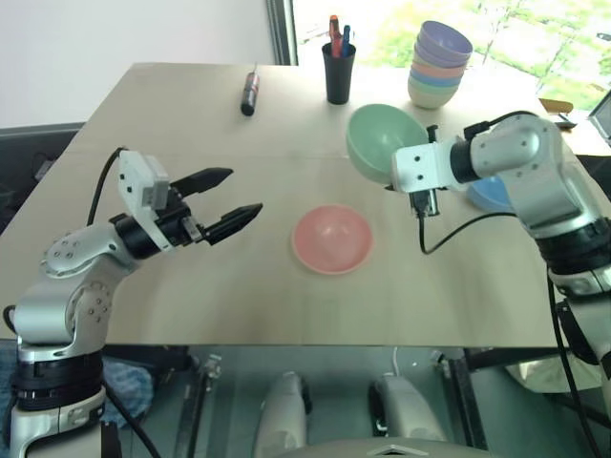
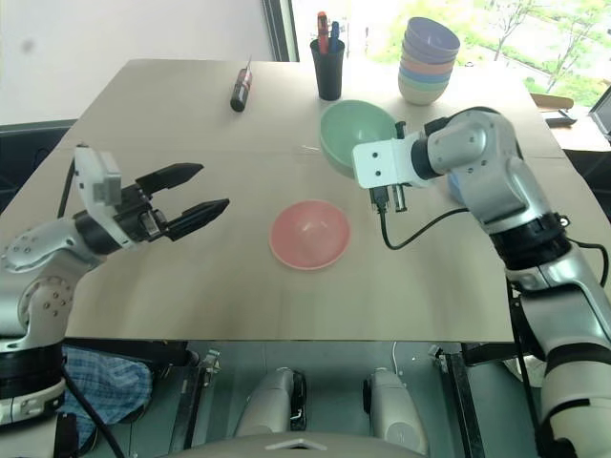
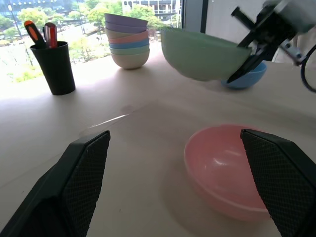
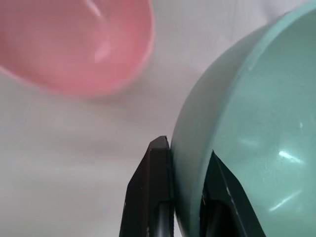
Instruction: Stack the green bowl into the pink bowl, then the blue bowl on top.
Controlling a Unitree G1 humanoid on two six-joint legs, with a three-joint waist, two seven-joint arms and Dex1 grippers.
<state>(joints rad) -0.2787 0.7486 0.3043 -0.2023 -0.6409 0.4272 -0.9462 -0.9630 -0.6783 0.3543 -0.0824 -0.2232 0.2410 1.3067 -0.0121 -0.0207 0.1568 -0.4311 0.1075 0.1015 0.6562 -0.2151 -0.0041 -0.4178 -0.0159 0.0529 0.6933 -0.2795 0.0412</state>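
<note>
Left gripper point(image 1: 235, 200) hovers wide open, empty, beside pink bowl point(image 1: 331, 239) on tabletop point(image 1: 191, 286). Right gripper point(image 4: 185, 163) pinches green bowl point(image 1: 382, 141) by its rim, lifted and tilted above the tabletop; blue bowl point(image 3: 245, 79) sits behind it. Bowl looks light, stiff, smooth plastic: rim pinch suits, though it may slip or swing.

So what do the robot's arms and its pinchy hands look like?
Both arms are shiny silver-grey with black joints and black cables. The left gripper and right gripper each have two pointed black fingers on a white block. The finger pads look criss-crossed.
</note>
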